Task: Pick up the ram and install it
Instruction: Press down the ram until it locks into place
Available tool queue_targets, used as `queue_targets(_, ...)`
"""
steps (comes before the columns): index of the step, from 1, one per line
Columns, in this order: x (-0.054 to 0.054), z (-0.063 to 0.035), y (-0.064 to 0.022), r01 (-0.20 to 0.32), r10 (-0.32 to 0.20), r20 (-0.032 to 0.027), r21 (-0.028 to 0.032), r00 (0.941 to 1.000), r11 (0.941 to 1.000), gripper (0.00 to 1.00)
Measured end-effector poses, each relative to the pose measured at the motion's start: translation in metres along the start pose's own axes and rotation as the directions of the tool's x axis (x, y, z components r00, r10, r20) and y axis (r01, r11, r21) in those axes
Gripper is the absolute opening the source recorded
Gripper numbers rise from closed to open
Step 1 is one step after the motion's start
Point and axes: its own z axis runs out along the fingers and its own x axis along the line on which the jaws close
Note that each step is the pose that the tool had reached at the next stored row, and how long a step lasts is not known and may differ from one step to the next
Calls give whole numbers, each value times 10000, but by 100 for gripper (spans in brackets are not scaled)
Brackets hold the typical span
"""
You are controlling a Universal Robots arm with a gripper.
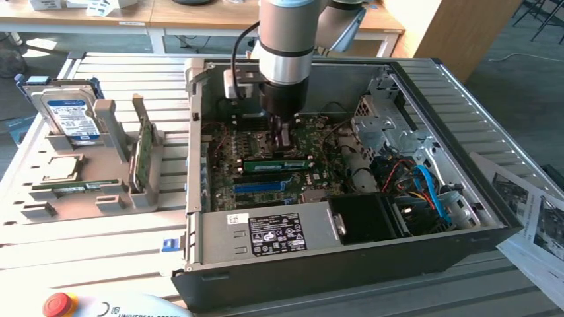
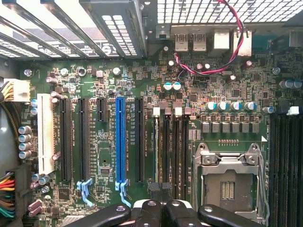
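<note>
A ram, a narrow green stick, stands edge-up in a memory slot on the motherboard inside the open PC case. My gripper hangs straight down over it, fingers shut, the tips at the stick's top edge; whether they touch it I cannot tell. In the wrist view the ram appears edge-on as a thin line in the slot beside the black memory slots. The shut gripper sits at that slot's near end. A second alike ram lies in the grey holder outside the case.
The grey holder on the exterior view's left carries a hard drive, a CPU and a broader green card on edge. A blue slot, the CPU socket, the power supply and cables crowd the case.
</note>
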Motion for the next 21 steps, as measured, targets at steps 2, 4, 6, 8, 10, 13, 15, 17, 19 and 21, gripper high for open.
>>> queue_targets(2, -1, 9, 3, -1, 1, 0, 0, 10000, 10000, 11)
queue_targets(4, -1, 19, 7, -1, 1, 1, 0, 10000, 10000, 11)
queue_targets(6, -1, 25, 9, 1, -1, -1, -1, 10000, 10000, 11)
queue_targets(8, -1, 25, 9, 1, -1, -2, -1, 10000, 10000, 11)
queue_targets(10, -1, 25, 9, 0, 0, -1, -1, 10000, 10000, 11)
queue_targets(13, -2, 44, 9, 0, 0, 1, 2, 10000, 10000, 11)
queue_targets(15, -2, 55, 10, 0, 0, 0, 1, 10000, 10000, 11)
queue_targets(17, -3, 62, 10, 0, 0, -1, 0, 10000, 10000, 11)
queue_targets(19, -3, 72, 12, 0, 0, 0, 0, 10000, 10000, 11)
queue_targets(21, -3, 81, 13, 0, 0, 0, 0, 10000, 10000, 11)
